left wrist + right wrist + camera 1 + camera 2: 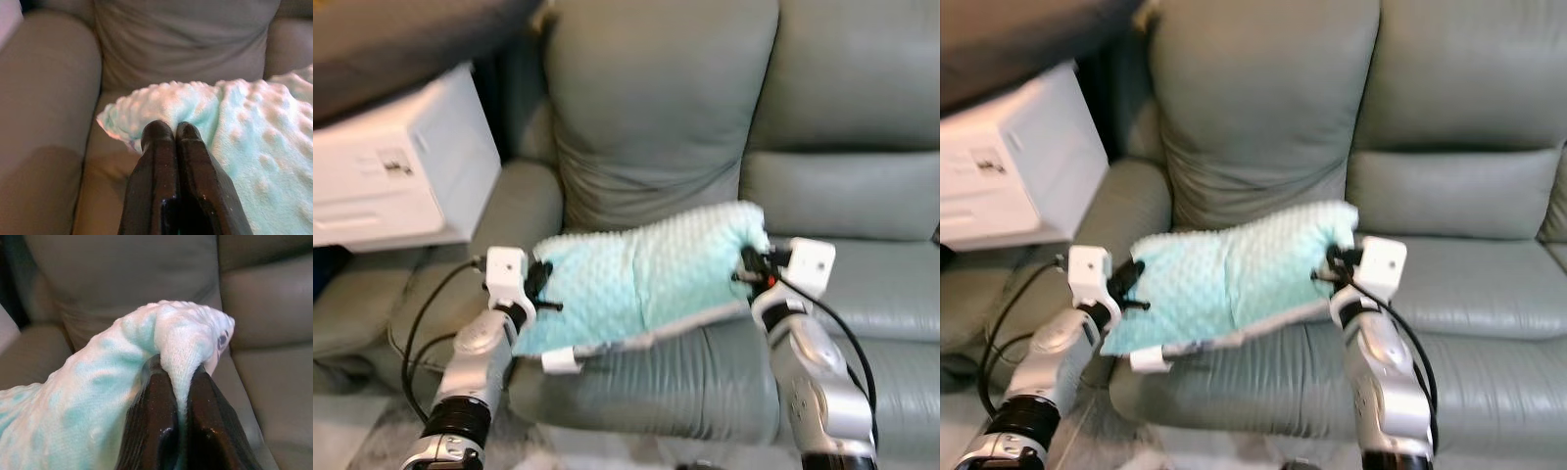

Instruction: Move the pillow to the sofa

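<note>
A mint-green bumpy pillow [641,284] stretches between my two grippers, low over the seat of the grey-green sofa [656,127]. My left gripper [545,284] is at the pillow's left edge. Its fingers [168,147] are pressed tightly together, with their tips at the pillow's corner [161,105]. My right gripper [749,269] is shut on the right end, and a fold of pillow fabric [182,357] is pinched between its fingers [149,406]. The pillow's front edge, with a white tag [560,362], sags over the front of the seat.
A white box-like unit [396,166] stands to the left, beside the sofa's left armrest [509,220]. More seat cushion [881,294] lies open to the right, with backrest cushions [1449,69] behind it. Black cables [421,323] loop beside my left arm.
</note>
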Robot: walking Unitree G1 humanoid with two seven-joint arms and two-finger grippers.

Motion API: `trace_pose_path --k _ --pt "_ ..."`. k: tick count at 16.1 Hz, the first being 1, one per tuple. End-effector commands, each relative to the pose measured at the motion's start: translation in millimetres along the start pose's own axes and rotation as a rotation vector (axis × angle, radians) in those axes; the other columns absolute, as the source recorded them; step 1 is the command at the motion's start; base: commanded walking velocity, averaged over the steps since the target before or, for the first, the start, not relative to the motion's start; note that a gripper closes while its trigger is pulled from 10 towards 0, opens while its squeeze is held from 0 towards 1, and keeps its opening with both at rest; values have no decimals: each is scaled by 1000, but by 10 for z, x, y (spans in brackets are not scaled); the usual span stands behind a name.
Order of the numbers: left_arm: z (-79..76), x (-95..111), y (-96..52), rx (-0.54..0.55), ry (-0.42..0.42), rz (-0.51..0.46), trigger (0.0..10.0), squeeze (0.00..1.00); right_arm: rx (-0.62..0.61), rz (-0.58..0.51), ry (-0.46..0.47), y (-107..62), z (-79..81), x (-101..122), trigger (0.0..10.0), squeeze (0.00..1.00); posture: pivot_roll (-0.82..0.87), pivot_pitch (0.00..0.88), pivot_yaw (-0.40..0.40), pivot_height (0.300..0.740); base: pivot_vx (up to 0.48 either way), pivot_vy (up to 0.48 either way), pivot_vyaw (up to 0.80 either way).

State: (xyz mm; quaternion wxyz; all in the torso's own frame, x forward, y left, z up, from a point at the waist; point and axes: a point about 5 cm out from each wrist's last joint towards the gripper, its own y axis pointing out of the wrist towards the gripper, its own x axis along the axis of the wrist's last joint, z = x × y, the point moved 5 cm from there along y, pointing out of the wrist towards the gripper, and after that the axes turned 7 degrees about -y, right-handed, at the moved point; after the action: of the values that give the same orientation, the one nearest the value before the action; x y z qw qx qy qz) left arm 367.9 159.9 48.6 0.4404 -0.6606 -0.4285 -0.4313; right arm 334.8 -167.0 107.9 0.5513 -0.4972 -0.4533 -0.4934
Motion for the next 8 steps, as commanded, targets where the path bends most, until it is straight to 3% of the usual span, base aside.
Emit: trace_pose_path --k 1,4,8 --pt "-9 62 44 -6 35 -11 10000 0 -1 -6 -10 -10 -21 16 10000 0 -211 242 54 740 0 0 0" --pt "-174 191 236 -44 30 -36 10000 0 -7 -65 -155 -33 -88 93 10000 0 -272 338 57 740 0 0 0" --pt "-434 436 418 -80 50 -93 10000 0 3 -141 -188 3 -53 270 10000 0 -346 403 56 740 0 0 0"
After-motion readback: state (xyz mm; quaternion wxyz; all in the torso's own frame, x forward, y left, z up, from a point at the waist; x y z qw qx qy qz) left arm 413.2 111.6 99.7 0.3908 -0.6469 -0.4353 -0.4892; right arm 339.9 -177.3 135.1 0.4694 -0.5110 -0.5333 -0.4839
